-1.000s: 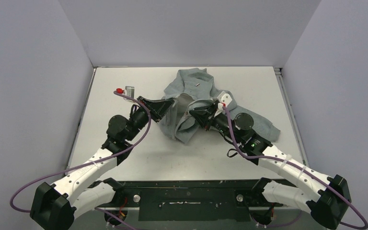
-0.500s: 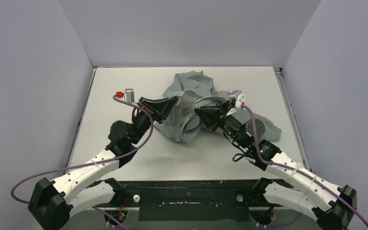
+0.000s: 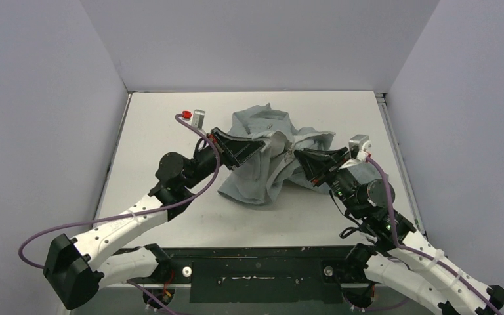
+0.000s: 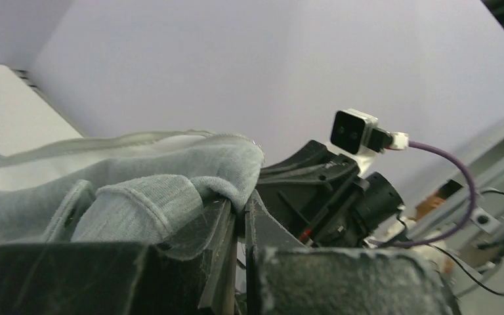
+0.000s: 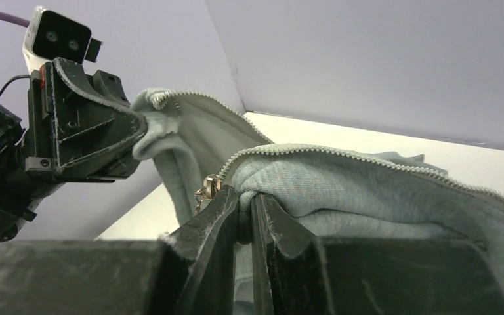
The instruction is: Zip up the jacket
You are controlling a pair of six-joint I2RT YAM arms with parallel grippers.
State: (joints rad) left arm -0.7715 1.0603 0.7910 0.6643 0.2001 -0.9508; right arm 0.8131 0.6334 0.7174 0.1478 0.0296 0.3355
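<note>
The light grey jacket (image 3: 256, 177) is bunched at the table's middle and partly lifted off it. My left gripper (image 3: 260, 144) is shut on a fold of its left front edge (image 4: 230, 172), held up in the air. My right gripper (image 3: 296, 156) is shut on the other front edge (image 5: 282, 180), right beside the metal zipper slider (image 5: 207, 186). The pale zipper teeth (image 5: 341, 152) run back along that edge. The two grippers face each other a short way apart, and each shows in the other's wrist view. The lower part of the jacket hangs between them.
The white table (image 3: 157, 125) is bounded by grey walls at the back and both sides. The jacket's right sleeve lies on the table under the right arm (image 3: 367, 172). Purple cables (image 3: 197, 128) loop from both wrists. A black base rail (image 3: 256, 269) runs along the near edge.
Both grippers have risen and moved right with the jacket's front edges in them. The jacket has been pulled partly up off the table between them.
</note>
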